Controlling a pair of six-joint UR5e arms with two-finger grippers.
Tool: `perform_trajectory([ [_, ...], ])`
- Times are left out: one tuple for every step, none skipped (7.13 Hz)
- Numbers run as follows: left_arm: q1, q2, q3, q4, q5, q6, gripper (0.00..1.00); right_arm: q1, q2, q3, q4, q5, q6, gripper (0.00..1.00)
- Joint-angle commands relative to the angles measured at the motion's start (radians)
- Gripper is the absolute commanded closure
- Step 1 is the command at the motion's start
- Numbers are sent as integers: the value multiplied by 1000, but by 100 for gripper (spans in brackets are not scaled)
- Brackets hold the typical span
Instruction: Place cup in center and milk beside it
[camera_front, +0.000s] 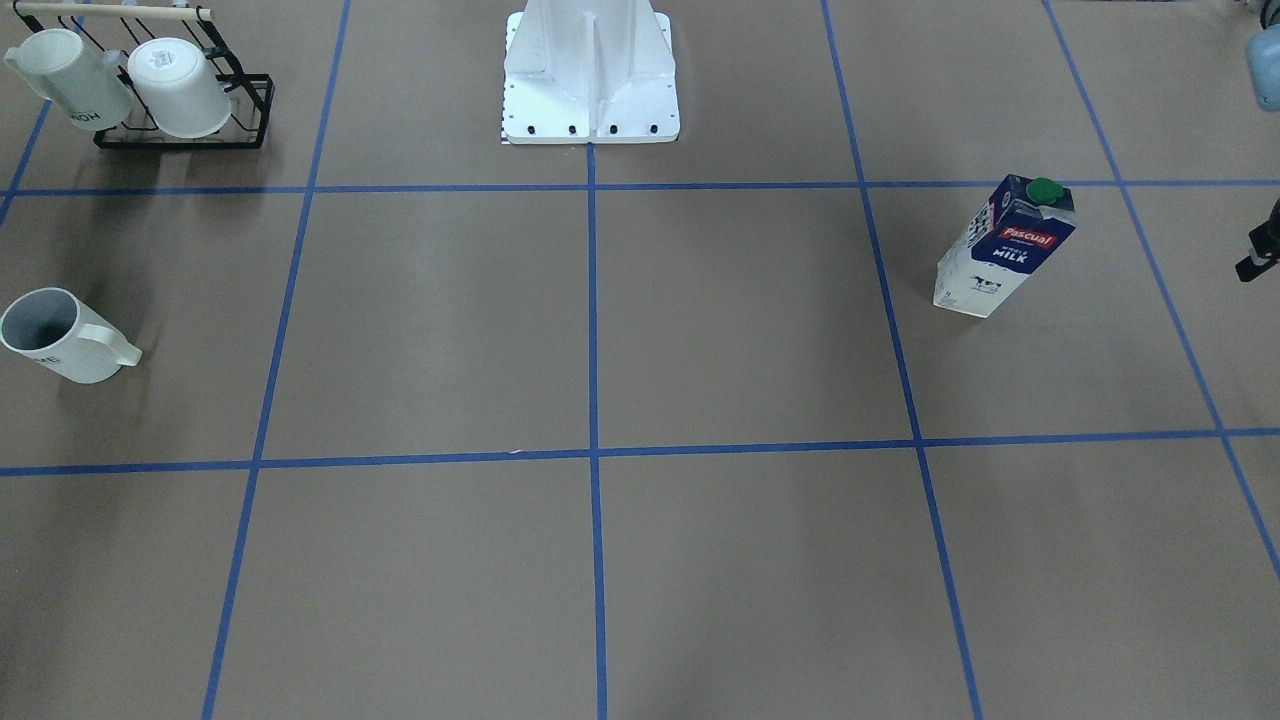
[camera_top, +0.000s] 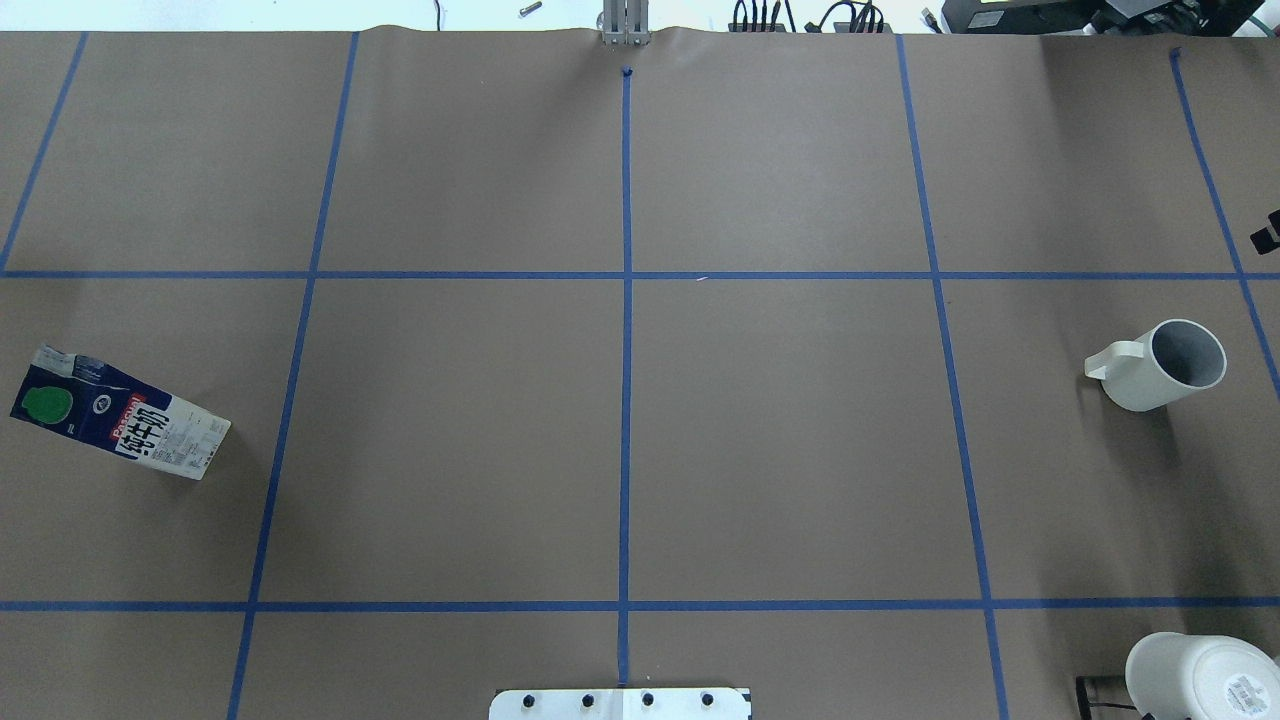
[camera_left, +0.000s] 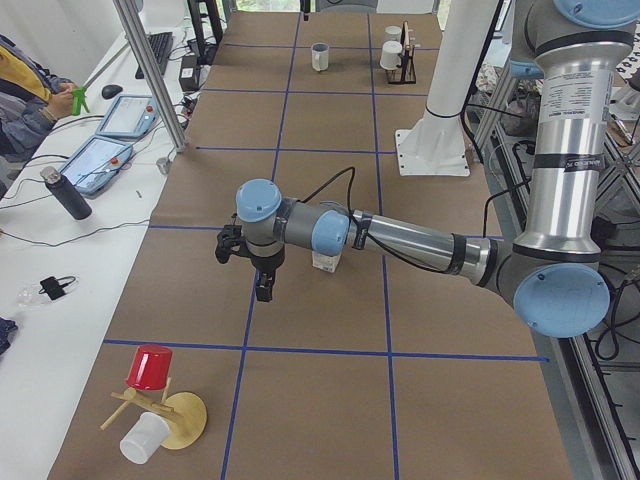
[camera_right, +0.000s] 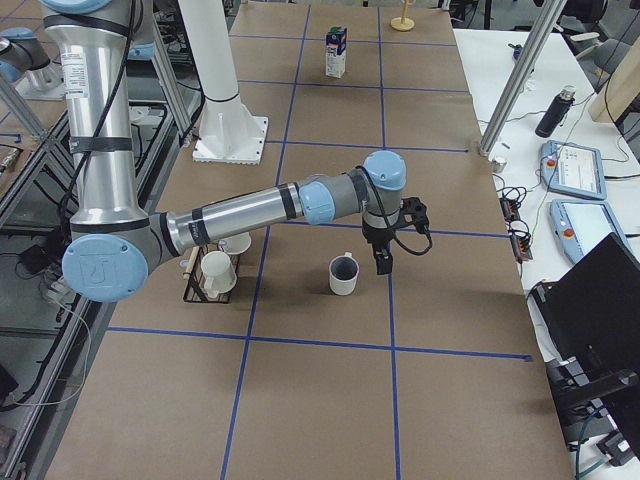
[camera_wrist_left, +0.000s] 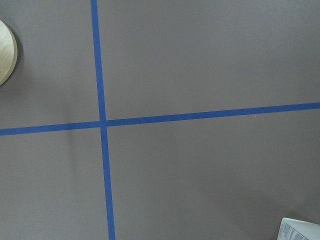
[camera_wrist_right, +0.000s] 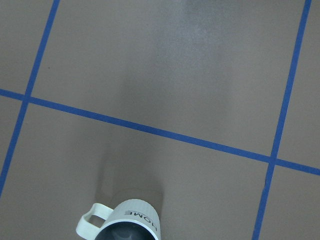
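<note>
1. Plainly at the start: milk (camera_top: 120, 420) and cup (camera_top: 1160, 370) upright, well apart from the center (camera_top: 626, 275), neither gripped.
2. Next, likely: move right jaws over the cup, straddle its wall, close, carry to the crossing.
3. Left gripper (camera_left: 262, 290) pointed down off an outstretched arm; jaw spread impossible to tell; milk just beside, not between.
4. Right gripper (camera_right: 385, 262) likewise pointed down; spread impossible to tell; cup just beside, outside the jaws.
</note>
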Motion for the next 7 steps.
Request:
perform_trajectory([
  [2,0,-1,-3,40,2,2,0,0,-1,0,1,0,0],
  [3,-2,1,-1,44,2,2,1,-2,-3,-2,2,2,0],
  [2,1,1,-3,44,2,2,0,-3,-3,-2,1,11,0],
  [0,30,-22,-7,41,2,2,1,-5,-6,-2,-2,11,0],
  [2,58,-19,-48,42,2,2,0,-14,-6,-2,1,12,0],
  [2,81,-25,-69,38,1,2,1,-24,2,0,2,14,0],
  [2,84,-27,-69,38,-1,2,0,-25,11,-2,4,24,0],
])
